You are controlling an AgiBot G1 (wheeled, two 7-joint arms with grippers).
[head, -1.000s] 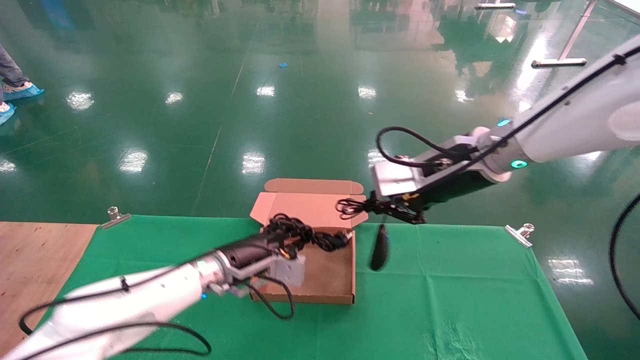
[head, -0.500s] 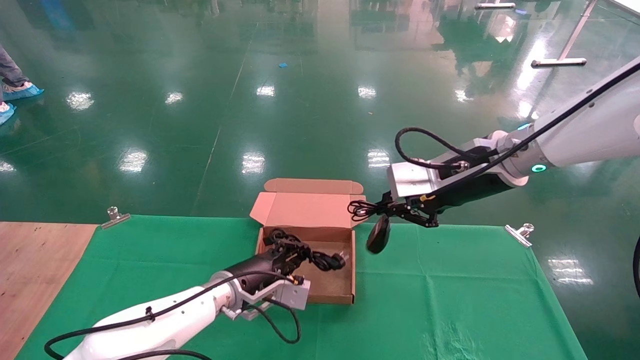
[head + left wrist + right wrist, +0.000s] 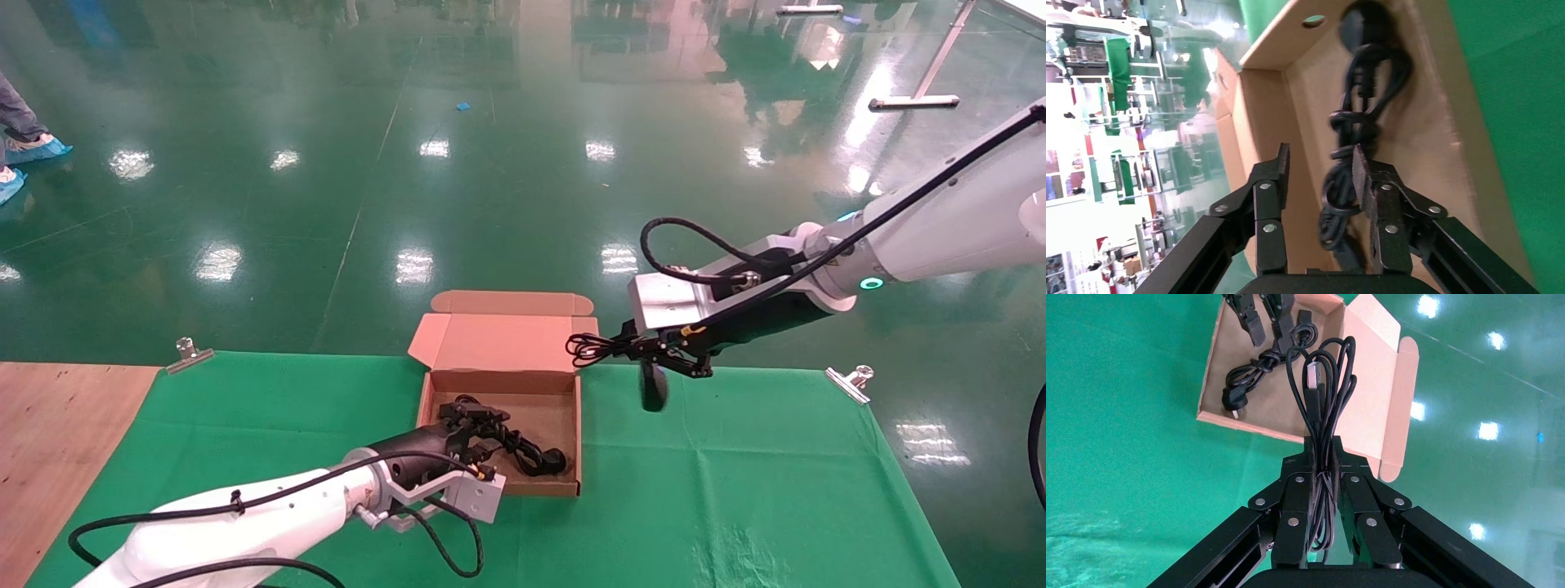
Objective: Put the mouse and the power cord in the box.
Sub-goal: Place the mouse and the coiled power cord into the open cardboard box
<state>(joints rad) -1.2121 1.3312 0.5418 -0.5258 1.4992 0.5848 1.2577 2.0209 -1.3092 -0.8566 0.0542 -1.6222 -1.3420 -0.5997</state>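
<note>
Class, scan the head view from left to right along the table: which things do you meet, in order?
Binder clip at the cloth's left corner → left pincer → power cord in the box → right pincer → hanging mouse → binder clip at the right corner.

Bright overhead light fills the scene. The glossy green floor (image 3: 490,163) throws back white glare patches in rows, strongest at far right. The green tablecloth (image 3: 735,474) is evenly lit, with only soft shadows. The box (image 3: 498,339) interior is shaded by its walls. In the left wrist view the far background is washed out.
</note>
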